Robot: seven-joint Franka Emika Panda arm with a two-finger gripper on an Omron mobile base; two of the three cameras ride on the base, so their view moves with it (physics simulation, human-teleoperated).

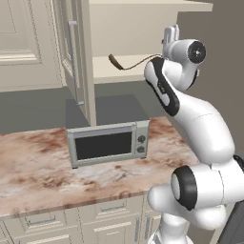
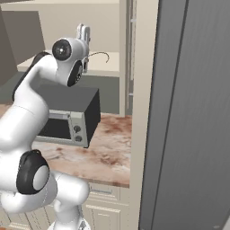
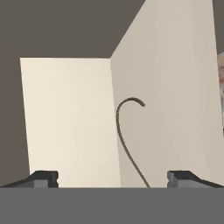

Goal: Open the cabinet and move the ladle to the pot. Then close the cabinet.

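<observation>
The cabinet stands open, its cream door (image 1: 75, 52) swung out to the left with a grey bar handle. On the lower shelf (image 1: 128, 72) lies the brown ladle (image 1: 129, 65), dark bowl to the left and thin curved handle running right. My gripper (image 1: 170, 33) is raised at the shelf's right end, just above and beside the handle's tip, open and holding nothing. In the right base view the gripper (image 2: 83, 31) sits left of the ladle's hooked handle (image 2: 101, 54). In the hand view the handle (image 3: 124, 131) curves up between the open fingertips (image 3: 43, 177). The pot is out of view.
A grey toaster oven (image 1: 108, 143) stands on the marble counter (image 1: 38, 167) right below the open cabinet, also seen as the toaster oven (image 2: 67, 126). A tall dark grey panel (image 2: 193, 112) and a cream side wall (image 2: 143, 90) close off the right. Drawer fronts (image 1: 43, 221) run under the counter.
</observation>
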